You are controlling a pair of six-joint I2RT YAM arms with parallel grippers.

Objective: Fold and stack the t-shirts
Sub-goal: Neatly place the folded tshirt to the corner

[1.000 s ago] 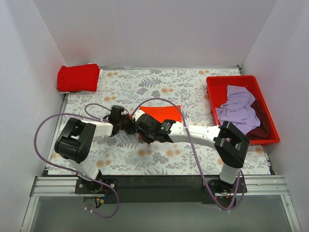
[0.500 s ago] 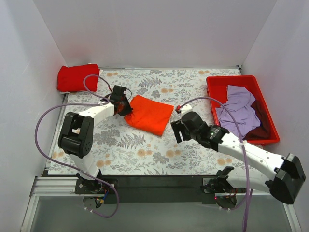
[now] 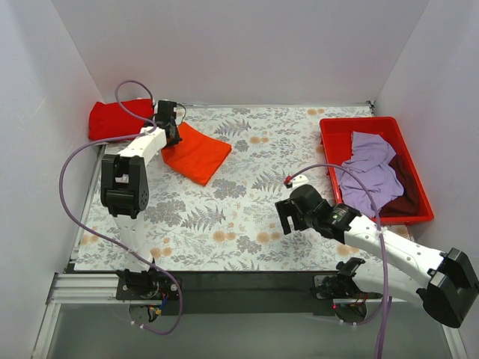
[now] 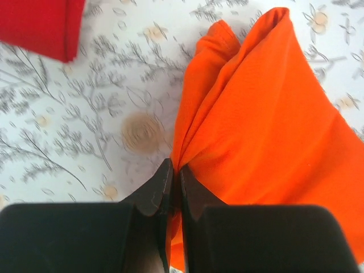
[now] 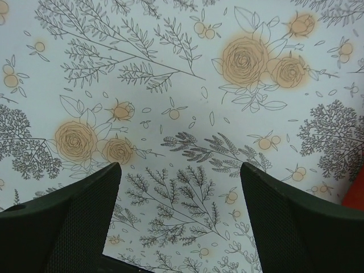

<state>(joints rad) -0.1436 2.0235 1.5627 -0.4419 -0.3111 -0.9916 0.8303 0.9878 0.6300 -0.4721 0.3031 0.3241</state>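
My left gripper (image 3: 171, 135) (image 4: 174, 170) is clenched on the orange t-shirt (image 3: 196, 152) (image 4: 267, 125). From the wrist camera I see its two dark fingers pressed together with a pinch of the shirt's left edge between them, and creases fan away from that pinch toward the far side. The orange t-shirt lies on the bench (image 3: 299, 142) in the far left part, a folded slab sitting askew, with its left corner under the gripper. Just beyond it to the left sits the red t-shirt (image 3: 120, 120) (image 4: 40, 23), a folded bundle in the far left corner (from overhead I cannot tell whether the two shirts touch; the wrist view shows a strip of floral bench between them).

My right gripper (image 3: 286, 217) (image 5: 179, 165) hangs with its fingers spread wide and nothing between them, only the patterned bench (image 5: 170, 57) below, in the near right part.

At the far right stands the red bin (image 3: 358, 120). The lavender t-shirt (image 3: 370, 170) is crumpled inside it, and the maroon t-shirt (image 3: 408, 191) shows along the right side under the lavender one.
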